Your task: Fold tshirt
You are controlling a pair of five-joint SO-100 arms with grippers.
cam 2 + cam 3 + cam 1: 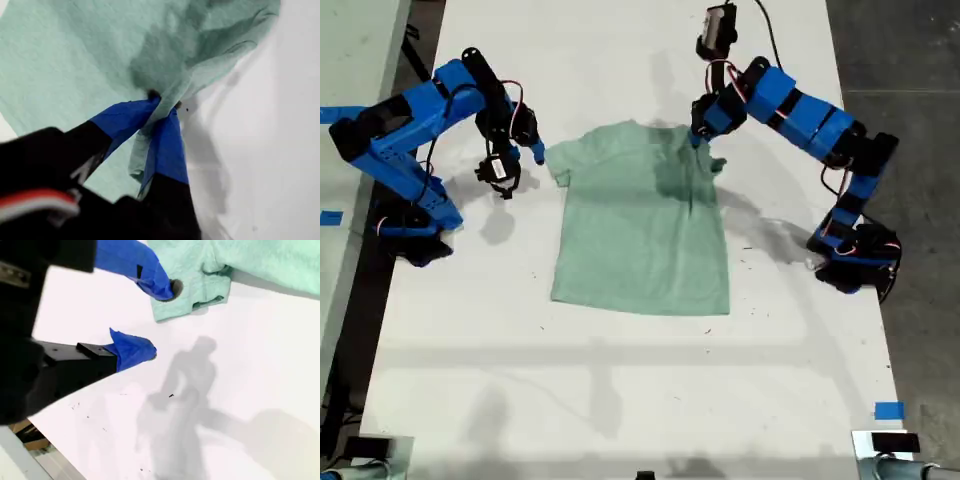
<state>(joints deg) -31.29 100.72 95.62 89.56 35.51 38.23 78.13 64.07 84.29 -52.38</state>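
The pale mint-green tshirt (pixel 640 230) lies flat on the white table (pixel 620 400), neck toward the far edge. My first gripper (pixel 700 135) is on the arm at the exterior view's right. It is shut on a bunched piece of the tshirt (pixel 75 60) by that side's sleeve, and the cloth is not yet drawn over the body. My second gripper (pixel 535 155), on the arm at the exterior view's left, stands open at the other sleeve (pixel 192 290). One blue fingertip (pixel 162 285) rests at the sleeve's hem; the other is over bare table.
The two arm bases (pixel 415 225) (pixel 855 260) stand at either side of the table. Blue tape marks (pixel 888 410) sit near the front corner at the exterior view's right. Dark floor (pixel 910 60) borders the table on that side.
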